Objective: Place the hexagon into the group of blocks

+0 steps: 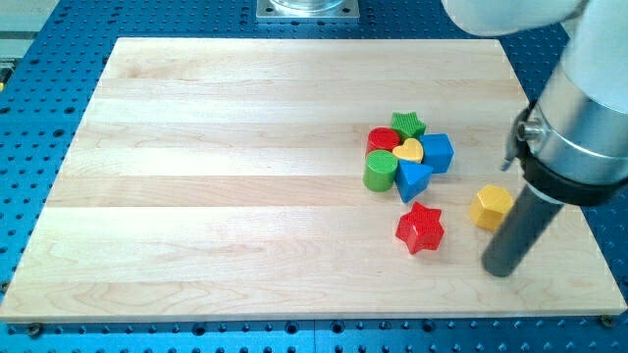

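Observation:
A yellow hexagon (491, 207) lies on the wooden board at the view's right, apart from the others. My tip (499, 269) rests on the board just below and slightly right of it, not touching it. To the left stands a tight group: a green star (407, 124), a red cylinder (384, 139), a yellow heart (409, 151), a blue cube (437, 152), a green cylinder (380, 172) and a blue triangle (412, 180). A red star (420, 227) lies below the group, between it and the hexagon.
The wooden board (216, 176) sits on a blue perforated table. The arm's grey body (579, 127) hangs over the board's right edge. A metal base plate (308, 9) is at the view's top.

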You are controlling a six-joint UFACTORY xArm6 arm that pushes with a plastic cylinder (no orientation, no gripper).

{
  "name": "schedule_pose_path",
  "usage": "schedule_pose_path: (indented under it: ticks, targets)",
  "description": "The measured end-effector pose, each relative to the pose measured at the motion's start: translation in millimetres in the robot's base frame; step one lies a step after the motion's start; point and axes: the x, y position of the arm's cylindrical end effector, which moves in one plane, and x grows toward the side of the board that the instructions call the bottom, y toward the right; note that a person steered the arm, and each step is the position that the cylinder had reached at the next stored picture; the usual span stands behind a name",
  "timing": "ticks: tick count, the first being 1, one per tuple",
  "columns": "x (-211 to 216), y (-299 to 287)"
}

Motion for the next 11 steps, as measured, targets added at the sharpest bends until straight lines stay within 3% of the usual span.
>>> schedule_pose_path:
  ticks: [1,3,4,7,8,9,11]
  targets:
    - [-21,21]
    - [-59,-7]
    - [-39,-11]
    - [-75,-32]
    - [-60,6]
    - [-77,19]
    - [-94,-3]
